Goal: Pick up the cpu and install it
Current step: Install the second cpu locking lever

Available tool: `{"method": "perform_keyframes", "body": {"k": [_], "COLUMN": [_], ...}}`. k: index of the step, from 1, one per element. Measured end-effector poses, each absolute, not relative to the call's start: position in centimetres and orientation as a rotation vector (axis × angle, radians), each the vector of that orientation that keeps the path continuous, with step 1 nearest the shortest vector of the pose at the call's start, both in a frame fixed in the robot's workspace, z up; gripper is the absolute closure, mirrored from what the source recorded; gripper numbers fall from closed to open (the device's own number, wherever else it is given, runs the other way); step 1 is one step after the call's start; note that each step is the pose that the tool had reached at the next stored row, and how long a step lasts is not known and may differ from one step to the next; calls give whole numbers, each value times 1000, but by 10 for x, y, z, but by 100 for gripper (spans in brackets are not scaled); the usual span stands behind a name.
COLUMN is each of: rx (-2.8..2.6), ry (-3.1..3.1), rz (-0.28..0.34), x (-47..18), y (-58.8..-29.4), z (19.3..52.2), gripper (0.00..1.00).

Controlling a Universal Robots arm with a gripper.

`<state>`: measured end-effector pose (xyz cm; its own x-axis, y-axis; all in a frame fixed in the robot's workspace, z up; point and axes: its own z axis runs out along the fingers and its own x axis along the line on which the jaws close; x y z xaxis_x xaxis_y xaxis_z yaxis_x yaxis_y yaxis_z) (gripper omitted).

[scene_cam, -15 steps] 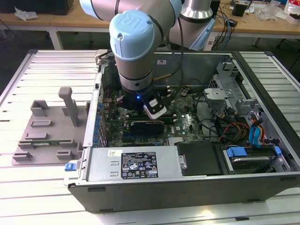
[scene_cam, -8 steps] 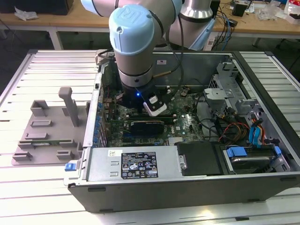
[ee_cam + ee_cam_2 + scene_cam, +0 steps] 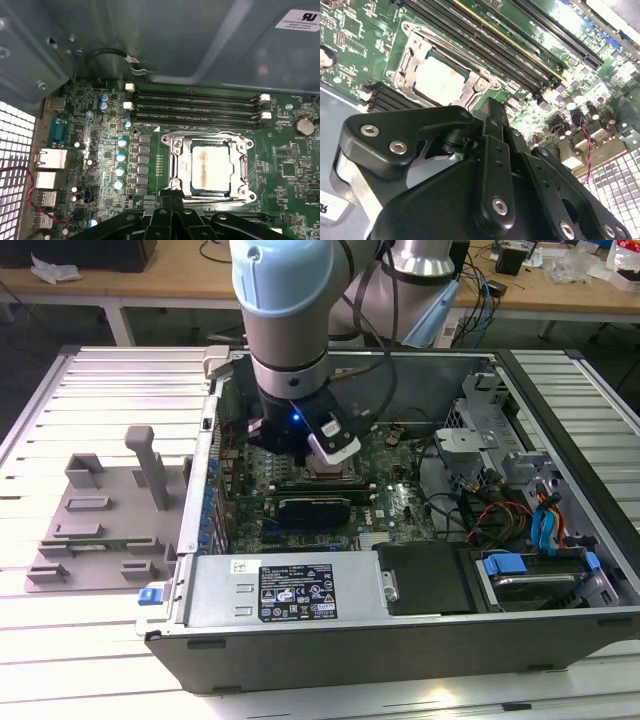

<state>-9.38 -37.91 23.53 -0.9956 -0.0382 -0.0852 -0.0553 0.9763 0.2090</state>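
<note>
CPU point(image 3: 211, 167) sat flat inside the metal socket frame point(image 3: 175, 145) on the green motherboard point(image 3: 290, 165), its pale silver top plain in both wrist views point(image 3: 440, 80). Memory slots point(image 3: 195, 107) ran in a row just beside the socket. Gripper point(image 3: 492, 125) hung just off a corner of the socket, its black fingers point(image 3: 495, 150) drawn together with no visible gap and nothing between them; the chip lay apart from them, below. In the exterior view the arm point(image 3: 285, 330) reached down into the open computer case point(image 3: 400, 640), with the gripper point(image 3: 318, 462) low over the board near the case's middle. Grey fixture plate point(image 3: 95, 540) with its upright blocks lay on the slatted table point(image 3: 60, 640) at the exterior view's left, just beside the case. Silver-grey power supply cover point(image 3: 425, 575) sat near the case's front wall.
</note>
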Motion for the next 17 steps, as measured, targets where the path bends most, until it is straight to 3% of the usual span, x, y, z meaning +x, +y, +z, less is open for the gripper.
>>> {"method": "perform_keyframes", "body": {"k": [9,17], "rx": [-64,-64], "ry": [3052,3052], "rz": [254,249], "x": [-53,-51], "y": [-357,-352], "z": [234,234], "gripper": [89,89]}}
